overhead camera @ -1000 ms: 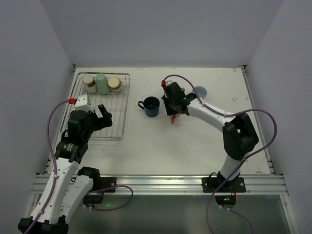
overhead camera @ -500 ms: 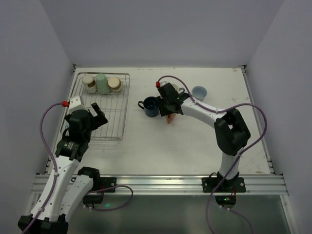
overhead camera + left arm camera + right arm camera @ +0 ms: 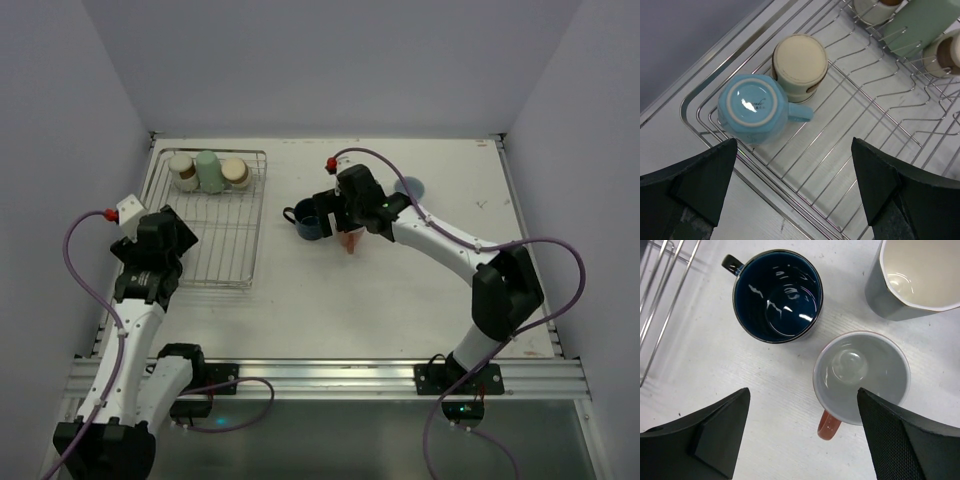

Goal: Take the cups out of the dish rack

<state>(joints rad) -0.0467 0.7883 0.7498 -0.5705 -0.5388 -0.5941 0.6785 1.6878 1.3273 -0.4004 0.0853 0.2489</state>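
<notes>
Salmon-pink mug stands upright, handle pointing nearward; right fingers wide; left fingers wide.

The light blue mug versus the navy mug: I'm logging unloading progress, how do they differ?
The light blue mug is upside down, base up; the navy mug is upright. The light blue mug sits in the dish rack; the navy mug stands on the table. One pale, one dark. Both have a handle.
</notes>
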